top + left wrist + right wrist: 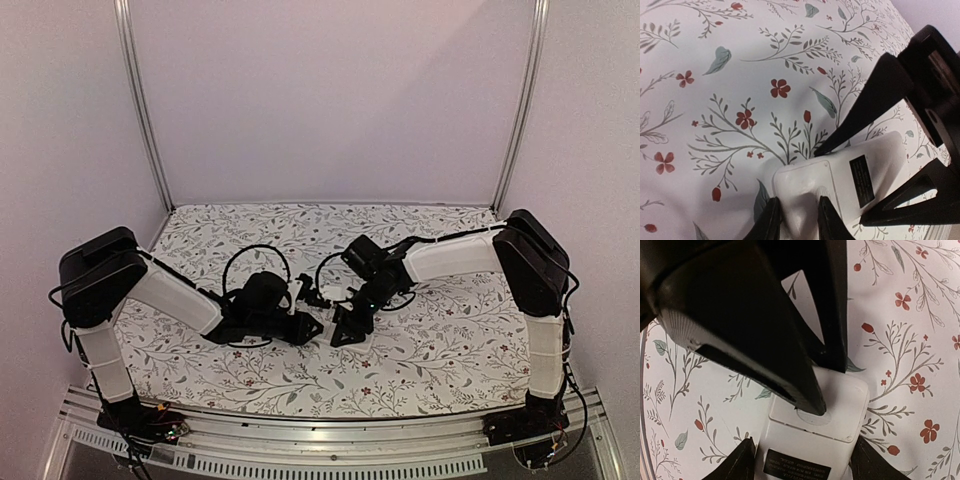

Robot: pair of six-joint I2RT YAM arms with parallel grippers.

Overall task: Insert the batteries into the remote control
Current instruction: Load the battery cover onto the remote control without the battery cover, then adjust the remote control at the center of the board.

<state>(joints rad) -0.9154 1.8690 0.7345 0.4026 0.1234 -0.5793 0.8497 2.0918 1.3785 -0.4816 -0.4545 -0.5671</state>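
The white remote control (875, 160) lies back up on the flowered table, a black label (797, 466) on its back. My right gripper (805, 462) has a finger against each long side of it. My left gripper (800, 222) is closed over the remote's end. One of its fingertips (812, 402) presses the oval mark on the battery cover (840, 400); the other sits at the end edge. In the top view the two grippers (335, 328) meet mid-table. The batteries are out of view.
Black cables (250, 262) loop over the flowered tablecloth (440, 340) behind the grippers. Metal frame posts (140, 100) stand at the back corners, and a rail (320, 430) runs along the near edge.
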